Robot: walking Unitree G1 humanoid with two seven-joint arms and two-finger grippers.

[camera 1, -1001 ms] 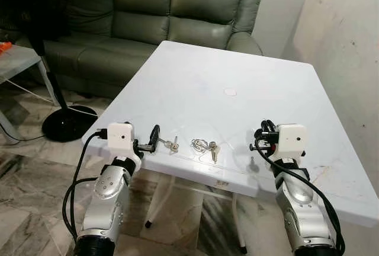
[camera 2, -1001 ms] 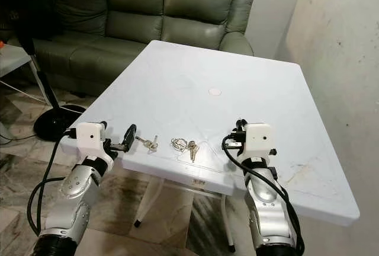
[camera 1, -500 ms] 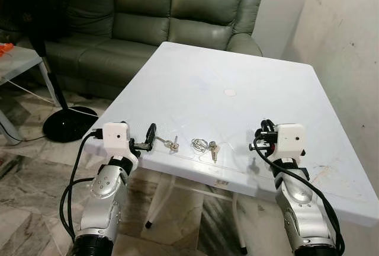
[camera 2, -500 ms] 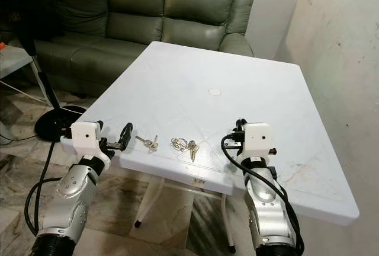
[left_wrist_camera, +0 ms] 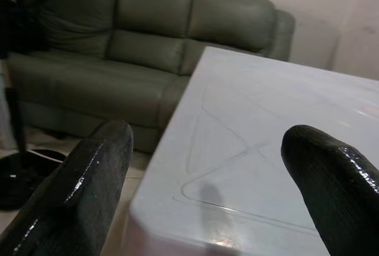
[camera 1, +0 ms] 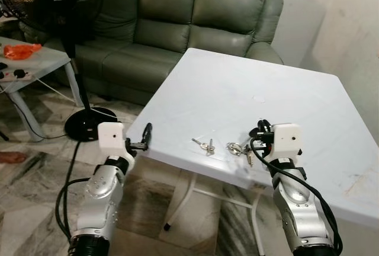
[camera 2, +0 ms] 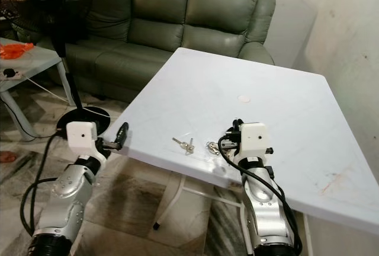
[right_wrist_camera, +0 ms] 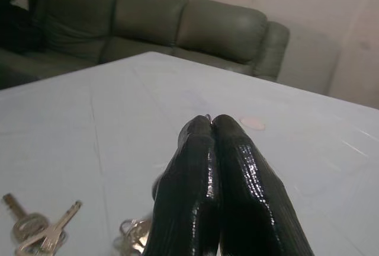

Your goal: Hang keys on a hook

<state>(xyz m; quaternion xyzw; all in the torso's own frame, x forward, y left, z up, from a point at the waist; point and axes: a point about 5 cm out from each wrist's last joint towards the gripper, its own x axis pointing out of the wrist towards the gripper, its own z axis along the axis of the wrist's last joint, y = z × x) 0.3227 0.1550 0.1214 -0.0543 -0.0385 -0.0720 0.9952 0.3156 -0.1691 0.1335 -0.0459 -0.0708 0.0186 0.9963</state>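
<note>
Looking down from the head, the biggest thing back there is the green leather sofa, with a black standing fan off to the robot's left and a small side table carrying some orange stuff past it.

Front and centre is the white square surface, with a little round plug in its middle.

Both silver arms come up from below. The left claw sits right at the near left corner of the surface, just off the edge, and the left wrist view shows its two black fingers spread wide with nothing between them, just the corner of the surface beyond.

The right claw is over the near edge of the surface. In the right wrist view its fingers are pressed tight together, gripping a small hook.

Now the small stuff: two sets of keys lie flat near the front edge. The loose pair of keys sits between the two claws, well clear of the left one. The ring of keys lies just beside the right claw, on its left side, nearly under the fingers.
</note>
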